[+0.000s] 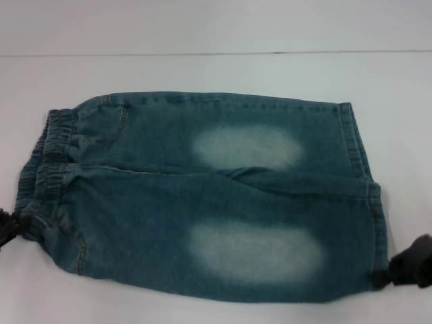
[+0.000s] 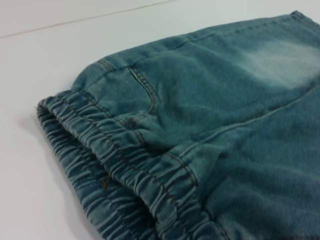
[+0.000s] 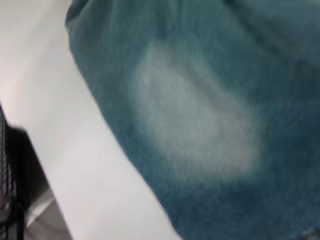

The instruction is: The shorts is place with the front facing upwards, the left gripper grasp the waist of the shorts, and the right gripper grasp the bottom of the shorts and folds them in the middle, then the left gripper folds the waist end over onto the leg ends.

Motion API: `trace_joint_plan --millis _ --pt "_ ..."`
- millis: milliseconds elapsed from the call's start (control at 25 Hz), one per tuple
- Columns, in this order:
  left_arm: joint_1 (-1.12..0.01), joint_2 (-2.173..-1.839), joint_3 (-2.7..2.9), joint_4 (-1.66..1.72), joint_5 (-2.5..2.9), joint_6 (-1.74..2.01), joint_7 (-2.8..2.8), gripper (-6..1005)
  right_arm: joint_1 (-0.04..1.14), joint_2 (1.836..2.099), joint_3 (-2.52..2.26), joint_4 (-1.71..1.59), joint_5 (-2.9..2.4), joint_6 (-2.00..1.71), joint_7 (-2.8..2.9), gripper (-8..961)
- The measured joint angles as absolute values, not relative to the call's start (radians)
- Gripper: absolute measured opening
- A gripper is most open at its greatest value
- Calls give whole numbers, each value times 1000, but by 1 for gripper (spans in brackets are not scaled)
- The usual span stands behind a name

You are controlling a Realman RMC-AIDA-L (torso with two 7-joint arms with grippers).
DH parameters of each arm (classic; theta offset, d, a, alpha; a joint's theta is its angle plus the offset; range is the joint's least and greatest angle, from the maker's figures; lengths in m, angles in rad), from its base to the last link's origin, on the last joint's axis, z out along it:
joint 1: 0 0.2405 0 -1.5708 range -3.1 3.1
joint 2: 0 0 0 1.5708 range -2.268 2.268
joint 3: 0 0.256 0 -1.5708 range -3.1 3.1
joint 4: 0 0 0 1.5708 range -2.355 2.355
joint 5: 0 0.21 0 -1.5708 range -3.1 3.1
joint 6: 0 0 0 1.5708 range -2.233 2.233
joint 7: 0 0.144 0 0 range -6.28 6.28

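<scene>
Nearest the robot, two dark grippers sit at the near corners of a pair of denim shorts (image 1: 202, 196) spread flat on a white table (image 1: 216, 30). The left gripper (image 1: 8, 228) is at the near end of the elastic waist (image 2: 125, 170), its fingers closed on the fabric. The right gripper (image 1: 408, 264) is at the near corner of the leg hem (image 1: 378, 229), touching or just beside it, and its grip cannot be told. Between the two grippers the shorts lie front up, fully open, with both legs side by side: one leg close to the grippers, the other beyond it. Each leg shows a pale faded patch. The long axis runs straight from the left gripper to the right gripper, waist pointing toward the left one, hems toward the right one. Judging from this, no fold is made yet: the lengthwise fold along the middle seam and the later waist-over-legs fold both remain. Beyond the far leg is only bare table.
</scene>
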State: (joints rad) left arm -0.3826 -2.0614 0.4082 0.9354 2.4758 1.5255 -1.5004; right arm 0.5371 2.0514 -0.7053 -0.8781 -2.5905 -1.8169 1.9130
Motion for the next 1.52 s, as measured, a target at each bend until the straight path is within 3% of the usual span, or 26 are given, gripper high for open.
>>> trace_joint_plan --millis 280,880,1160,1320,1520 --pt "-415 -2056 399 973 2459 1579 -1603 50 539 2017 -597 -882 -2483 -1781 1917 33" --pt "-500 -2098 399 1080 2412 1480 -1812 50 584 1999 -572 -882 -2281 -1483 1901 25" --pt "-515 -2133 407 1082 2365 1362 -1825 50 595 2021 -581 -882 -2210 -1344 1833 22" --pt "-523 -2157 415 1077 2338 1286 -1813 49 605 2050 -593 -874 -2206 -1220 1788 21" --pt "-524 -2161 473 1030 2308 1174 -1812 49 608 2071 -621 -851 -2206 -1098 1770 22"
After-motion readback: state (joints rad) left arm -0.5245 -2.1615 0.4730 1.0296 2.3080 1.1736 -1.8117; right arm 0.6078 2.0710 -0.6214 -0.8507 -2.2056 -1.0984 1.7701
